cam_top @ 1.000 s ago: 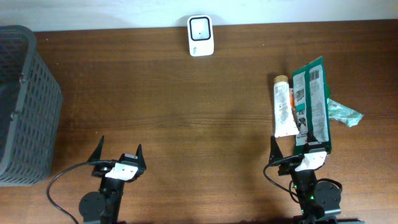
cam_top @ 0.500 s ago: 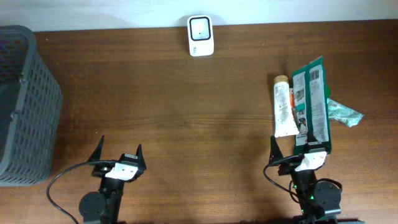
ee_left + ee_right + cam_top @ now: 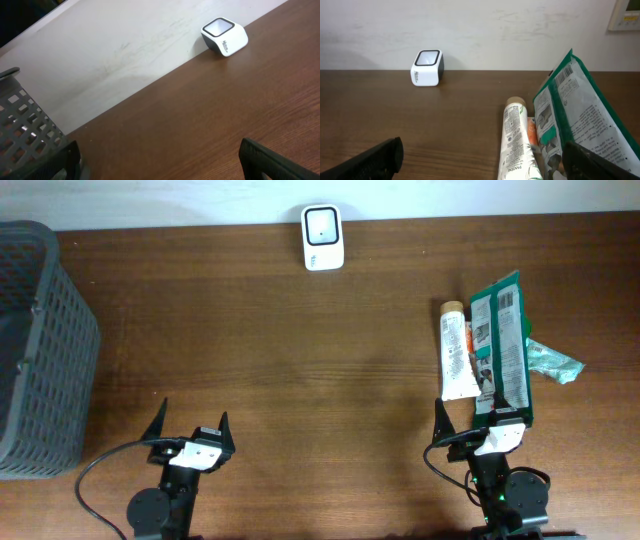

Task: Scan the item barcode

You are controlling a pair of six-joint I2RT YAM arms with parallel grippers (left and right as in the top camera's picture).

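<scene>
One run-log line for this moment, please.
phase: scan not started | left gripper: open, empty | right gripper: open, empty | pouch, tube: by right gripper | scanner: far edge

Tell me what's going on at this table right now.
Nothing is being handled at this moment. Both arms sit at the near edge of the table, with the left gripper and the right gripper open and empty. A white tube and a green packet, with a crumpled teal wrapper beside it, lie just ahead of the right gripper. The white scanner stands at the far edge by the wall, with no item near it. A grey basket sits at the left end.
</scene>
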